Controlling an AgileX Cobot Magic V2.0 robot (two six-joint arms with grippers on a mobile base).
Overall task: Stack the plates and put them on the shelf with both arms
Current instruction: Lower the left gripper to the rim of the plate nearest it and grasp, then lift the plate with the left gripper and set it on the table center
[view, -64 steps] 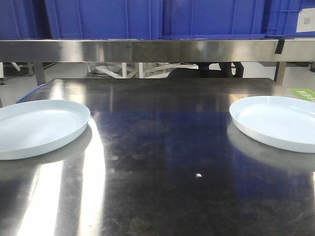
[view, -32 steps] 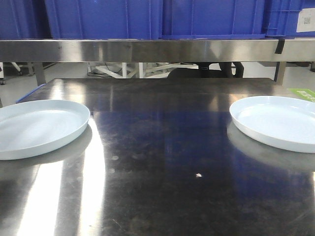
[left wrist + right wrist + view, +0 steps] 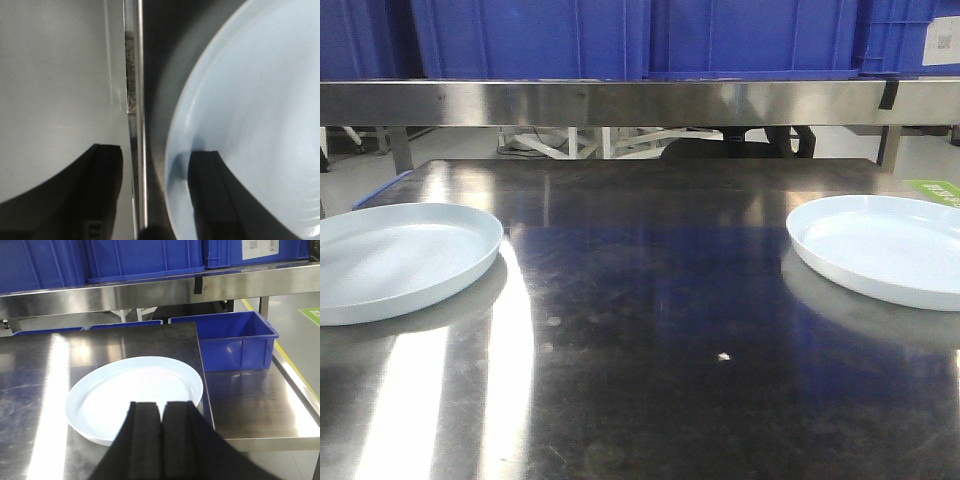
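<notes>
Two white plates lie on the dark steel tabletop [image 3: 650, 300], one plate [image 3: 400, 255] at the left edge and one plate [image 3: 885, 245] at the right. The shelf shows as a brushed-metal rail [image 3: 640, 102] across the back. Neither gripper shows in the front view. In the left wrist view my left gripper [image 3: 156, 150] is open and straddles the rim of the left plate [image 3: 250, 100]: one finger [image 3: 215, 200] is over the plate, the other [image 3: 100, 190] is beyond the table edge. My right gripper [image 3: 160, 407] is shut and empty, short of the near rim of the right plate [image 3: 130, 385].
Blue plastic bins [image 3: 640, 35] stand on the shelf rail. An open blue bin [image 3: 235, 340] sits on a lower steel surface right of the table. The table's left edge [image 3: 135, 100] runs beside the left plate, with grey floor [image 3: 60, 75] beyond it.
</notes>
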